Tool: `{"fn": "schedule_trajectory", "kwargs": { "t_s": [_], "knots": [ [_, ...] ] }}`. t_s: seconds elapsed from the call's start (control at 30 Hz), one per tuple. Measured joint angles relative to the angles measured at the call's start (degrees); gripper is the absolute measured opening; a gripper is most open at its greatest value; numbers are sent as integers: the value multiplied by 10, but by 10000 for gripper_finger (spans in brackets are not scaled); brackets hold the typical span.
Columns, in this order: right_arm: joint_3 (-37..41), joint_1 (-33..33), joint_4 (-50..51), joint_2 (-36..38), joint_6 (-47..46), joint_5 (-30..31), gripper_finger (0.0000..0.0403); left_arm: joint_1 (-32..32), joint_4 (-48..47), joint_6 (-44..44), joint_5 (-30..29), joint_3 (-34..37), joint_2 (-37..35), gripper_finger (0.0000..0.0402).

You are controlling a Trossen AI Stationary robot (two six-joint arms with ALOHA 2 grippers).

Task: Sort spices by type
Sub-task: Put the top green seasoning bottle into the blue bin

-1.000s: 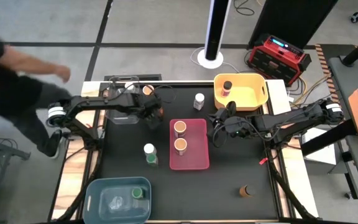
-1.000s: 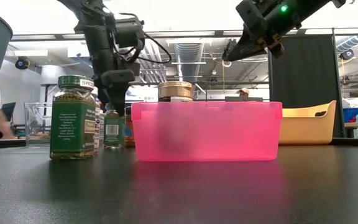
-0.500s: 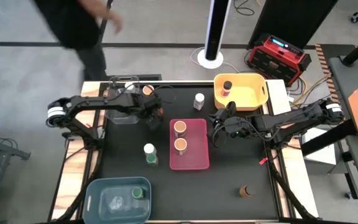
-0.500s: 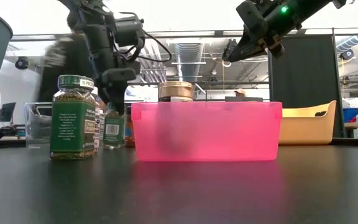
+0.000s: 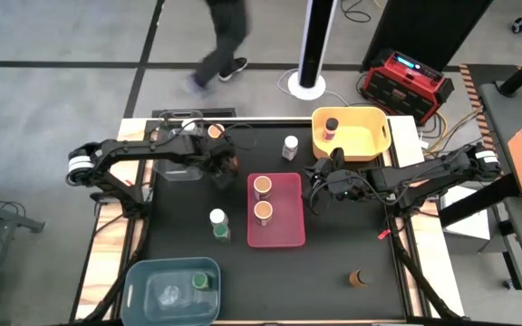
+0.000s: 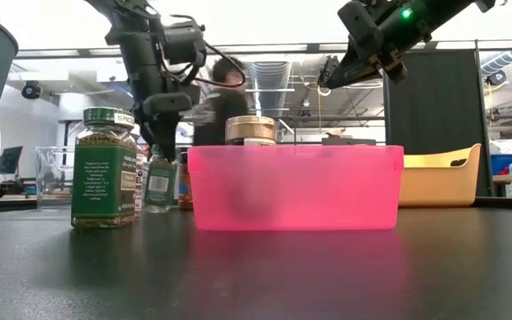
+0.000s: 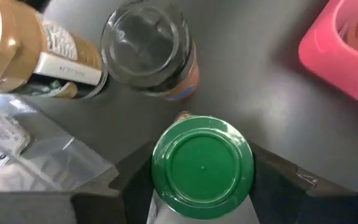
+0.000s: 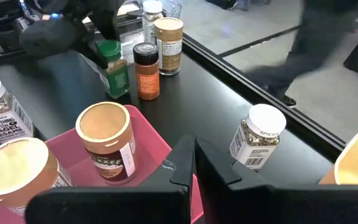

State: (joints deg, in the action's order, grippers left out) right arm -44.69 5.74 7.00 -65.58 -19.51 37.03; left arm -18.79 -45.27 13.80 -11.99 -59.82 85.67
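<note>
My left gripper [image 7: 202, 186] is clamped on the green-lidded jar [image 7: 202, 167], fingers either side of its neck just under the lid, so it can travel upright; in the low view it still stands on the table [image 5: 333, 263]. Close by stand a dark-lidded orange jar [image 7: 149, 53] and a tan-lidded jar [image 8: 168, 43], leaving little side room. Open table lies toward the pink bin [image 5: 275, 210]. The blue bin [image 5: 172, 289] already holds one green lid, the likely destination. My right gripper [image 8: 194, 163], fingers together and empty, hovers beside the pink bin.
</note>
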Motion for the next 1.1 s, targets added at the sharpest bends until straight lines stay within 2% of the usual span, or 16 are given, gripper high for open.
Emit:
{"fn": "schedule_trajectory", "kwargs": {
  "t_s": [0.27, 0.43, 0.6, 0.8, 0.97, 1.1],
  "knots": [
    [1, 0, 2, 0, 0, 0, 9, 15, -61, -11, -7, -55, -60, 190],
    [1, 0, 4, 0, 0, 0, 9, 72, -106, -5, -5, -92, -120, 190],
    [1, 0, 5, 0, 1, 0, 9, 182, -109, 62, 5, -100, -176, 191],
    [2, 0, 4, 0, 14, -30, 9, 359, -119, 200, -11, -109, -204, 192],
    [2, 0, 5, 0, 15, -48, 9, 509, -165, 318, -79, -170, -179, 193],
    [2, 0, 4, 0, 15, -72, 9, 604, -250, 411, -96, -229, -130, 193]
  ]
}}
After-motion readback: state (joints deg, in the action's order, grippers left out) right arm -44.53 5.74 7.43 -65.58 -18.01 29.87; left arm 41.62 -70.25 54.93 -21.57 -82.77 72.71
